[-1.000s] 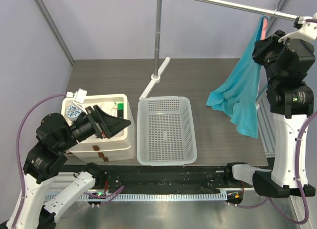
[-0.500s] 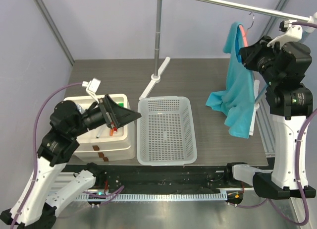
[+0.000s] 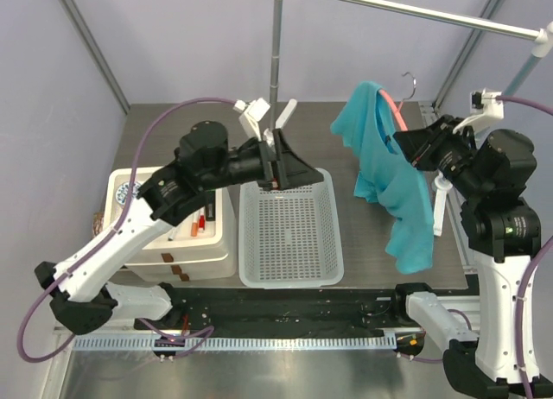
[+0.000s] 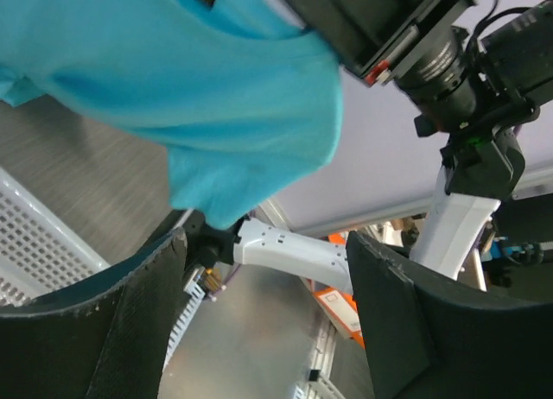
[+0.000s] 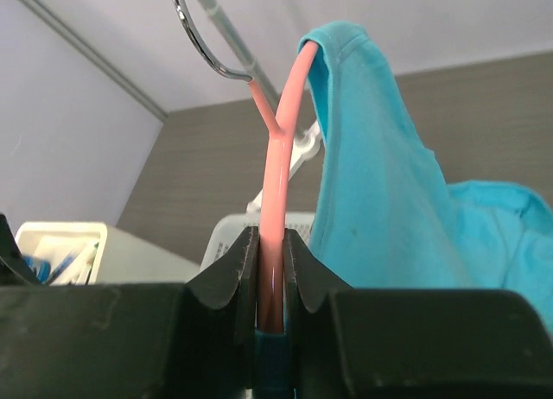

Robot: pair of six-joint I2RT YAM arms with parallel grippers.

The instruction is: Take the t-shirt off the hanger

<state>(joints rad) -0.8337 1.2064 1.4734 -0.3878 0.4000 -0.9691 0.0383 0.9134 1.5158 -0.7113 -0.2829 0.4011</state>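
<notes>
The turquoise t-shirt (image 3: 380,170) hangs from the salmon-pink hanger (image 3: 393,107), held in the air off the rack rail, right of the basket. Its wire hook (image 3: 408,79) is free. My right gripper (image 3: 404,143) is shut on the hanger's arm; in the right wrist view the pink hanger (image 5: 275,200) sits between the jaws, with the shirt (image 5: 380,209) draped over its right arm. My left gripper (image 3: 302,170) is open and empty above the basket, pointing toward the shirt with a gap between. In the left wrist view the shirt (image 4: 173,79) fills the top, beyond the open fingers (image 4: 130,321).
A white mesh basket (image 3: 289,226) sits in the table's middle. A white drawer box (image 3: 212,235) with small items stands to its left. The silver rack pole (image 3: 276,62) and rail (image 3: 415,15) stand at the back. The rack's white foot (image 3: 439,205) lies at right.
My right gripper has carried the hanger and shirt down and leftward, off the rail. My left arm has swung up from the drawer box toward the shirt, above the basket.
</notes>
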